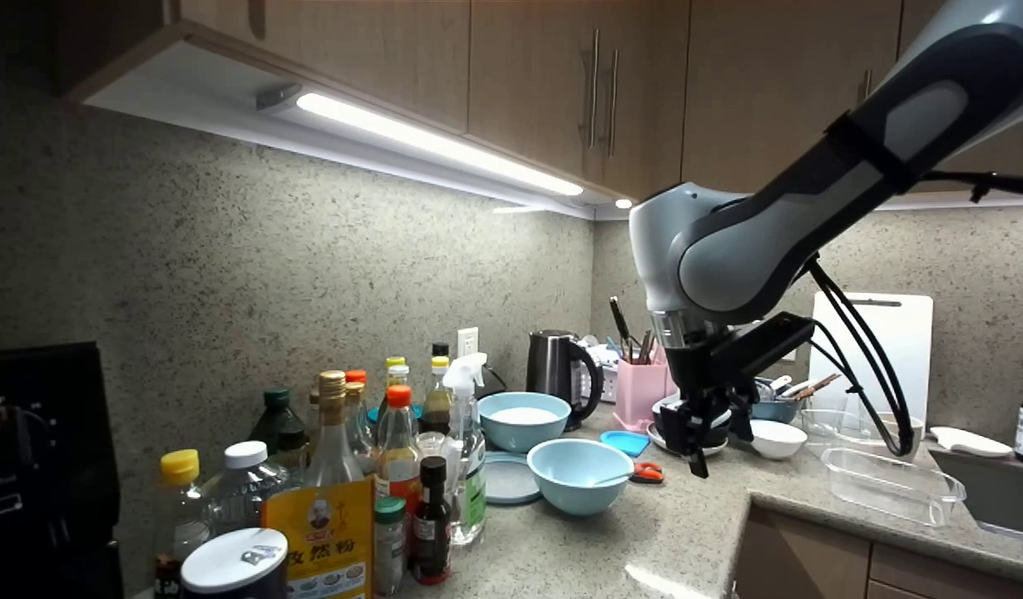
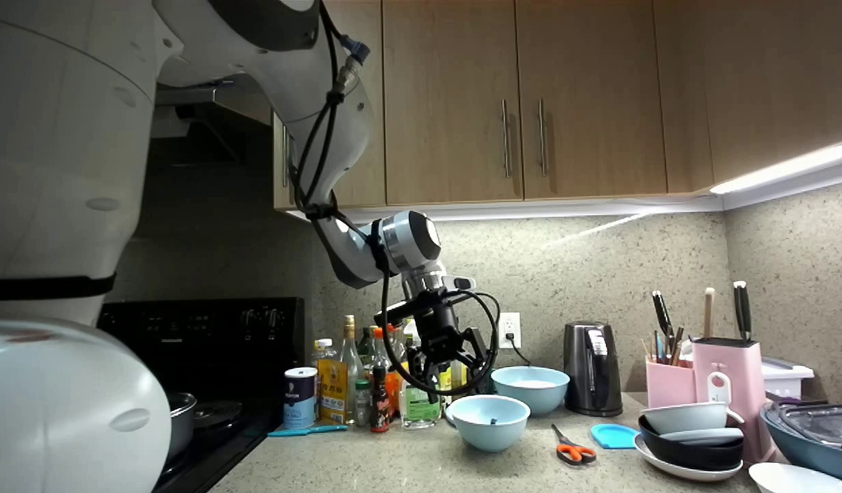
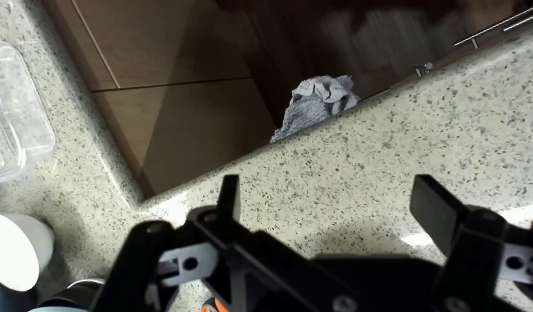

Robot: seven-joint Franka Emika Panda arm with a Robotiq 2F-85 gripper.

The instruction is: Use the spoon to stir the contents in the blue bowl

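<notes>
The blue bowl [image 1: 574, 491] stands on the counter in both exterior views, to the right of the spray bottle [image 2: 493, 435]. A thin light-blue handle, apparently the spoon [image 1: 615, 479], lies inside it against the rim. Small dark bits [image 2: 493, 421] show inside the bowl; the rest of its contents cannot be made out. My gripper [image 3: 329, 195] is open and empty, its fingers wide apart over bare counter. In an exterior view the gripper [image 1: 719, 449] hangs above the counter, apart from the bowl. The bowl and spoon do not show in the wrist view.
A similar blue bowl [image 1: 524, 424] with white contents stands behind. Several bottles [image 1: 399, 449] line the wall. Orange-handled scissors [image 2: 575, 452], a blue lid [image 2: 614, 436], a kettle [image 2: 592, 370] and stacked bowls [image 2: 691, 438] are near. The counter's inner corner edge [image 3: 141, 201] lies below the gripper.
</notes>
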